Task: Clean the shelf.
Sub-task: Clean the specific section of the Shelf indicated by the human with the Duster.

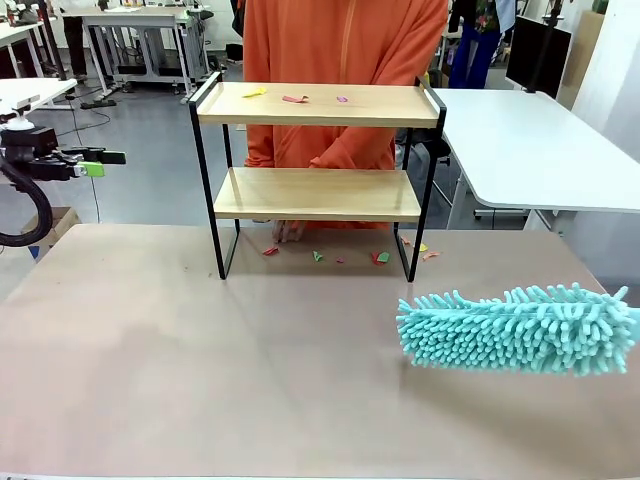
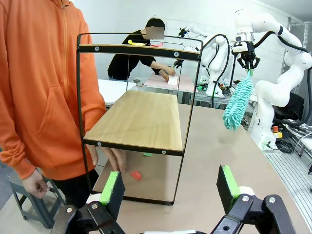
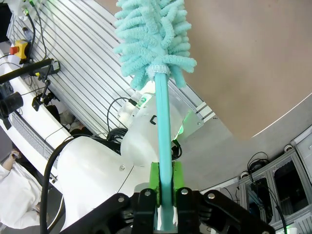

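The shelf (image 1: 315, 105) stands at the far middle of the table, with a few coloured paper scraps (image 1: 294, 98) on its top board. In the left wrist view the shelf (image 2: 139, 117) is seen end-on. My right gripper (image 3: 164, 168) is shut on the teal handle of a fluffy teal duster (image 3: 151, 34). The duster head (image 1: 520, 328) hovers over the table's right side, well below and to the right of the shelf. My left gripper (image 2: 170, 187) stands open and holds nothing, out at the far left (image 1: 100, 162), level with the lower board.
A person in an orange top (image 1: 345, 70) stands behind the shelf, one hand (image 1: 290, 230) down by its lower board. More scraps (image 1: 380, 257) lie on the table (image 1: 200, 360) under the shelf. A white table (image 1: 540, 150) stands at the back right.
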{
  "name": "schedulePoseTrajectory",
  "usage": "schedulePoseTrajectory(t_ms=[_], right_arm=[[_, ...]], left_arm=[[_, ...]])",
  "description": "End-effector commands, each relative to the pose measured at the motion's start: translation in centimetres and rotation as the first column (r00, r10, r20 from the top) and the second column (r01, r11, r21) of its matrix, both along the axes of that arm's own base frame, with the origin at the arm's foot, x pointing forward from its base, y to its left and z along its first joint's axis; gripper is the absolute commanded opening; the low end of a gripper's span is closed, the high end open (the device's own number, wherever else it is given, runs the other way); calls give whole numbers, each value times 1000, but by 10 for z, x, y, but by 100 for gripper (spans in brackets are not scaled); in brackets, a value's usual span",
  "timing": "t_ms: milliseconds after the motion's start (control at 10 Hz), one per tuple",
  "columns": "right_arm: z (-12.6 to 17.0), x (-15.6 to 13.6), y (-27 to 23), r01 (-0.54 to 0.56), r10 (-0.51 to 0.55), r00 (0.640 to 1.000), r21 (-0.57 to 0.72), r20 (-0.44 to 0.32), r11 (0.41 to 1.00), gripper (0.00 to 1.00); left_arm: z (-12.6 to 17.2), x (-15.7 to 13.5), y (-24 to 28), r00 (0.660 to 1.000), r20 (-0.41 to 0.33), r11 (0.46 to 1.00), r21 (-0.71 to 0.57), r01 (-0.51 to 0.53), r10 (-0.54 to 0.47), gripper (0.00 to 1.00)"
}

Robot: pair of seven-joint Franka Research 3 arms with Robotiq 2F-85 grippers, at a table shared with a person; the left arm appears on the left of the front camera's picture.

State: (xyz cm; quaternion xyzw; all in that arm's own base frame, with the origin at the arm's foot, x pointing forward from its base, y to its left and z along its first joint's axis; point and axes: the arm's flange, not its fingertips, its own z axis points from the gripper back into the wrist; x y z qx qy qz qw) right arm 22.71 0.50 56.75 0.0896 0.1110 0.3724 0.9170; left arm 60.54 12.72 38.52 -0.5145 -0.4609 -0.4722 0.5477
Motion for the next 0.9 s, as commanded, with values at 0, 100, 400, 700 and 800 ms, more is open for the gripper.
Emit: schedulePoseTrajectory(t_ms=[0,100,400,700,800], right_arm=[[0,0,0,0,0,1000,0,0,1000,13],[-2,22,27,80,-80,997,3,23,997,13],[-24,54,107,273,-278,957,66,88,960,13],[-51,81,184,400,-416,906,153,83,903,13],[-58,90,213,424,-443,887,148,134,894,13]], left_arm=[[0,-2,1,1000,16,1000,6,6,-6,100],[0,-2,1,1000,16,1000,6,6,-6,100],[0,-2,1,1000,16,1000,6,6,-6,100],[0,-2,1,1000,16,1000,6,6,-6,100],[0,-2,1,1000,16,1000,6,6,-6,100]])
